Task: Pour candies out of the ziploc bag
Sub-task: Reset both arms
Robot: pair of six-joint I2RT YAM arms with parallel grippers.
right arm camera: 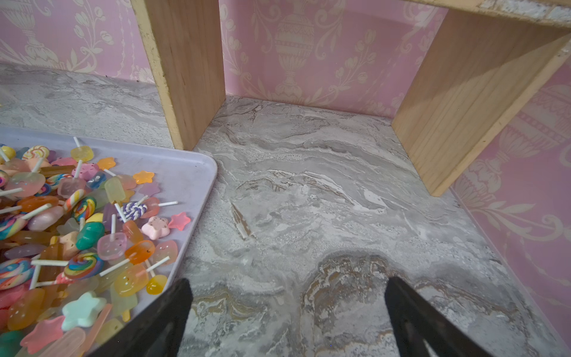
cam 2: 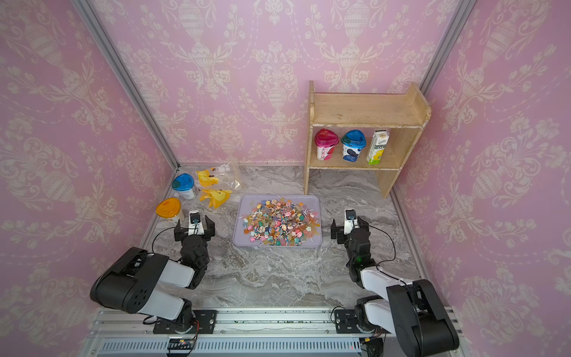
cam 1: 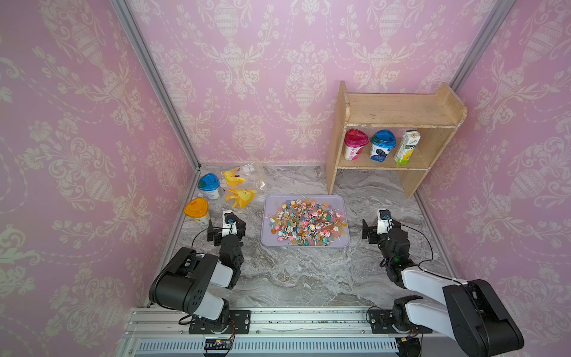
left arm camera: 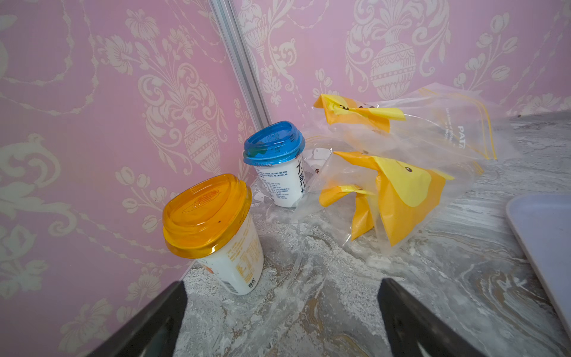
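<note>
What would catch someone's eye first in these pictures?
A bright heap of candies fills the lavender tray at the table's centre. Behind it to the right stands a wooden shelf holding two cups and a carton; clear yellow-printed bags lie near the back left corner.

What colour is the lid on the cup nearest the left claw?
The lid is orange, on a white cup; it shows best in the left wrist view.

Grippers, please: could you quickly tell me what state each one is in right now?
Left gripper: open, holding nothing.
Right gripper: open, holding nothing.
</note>
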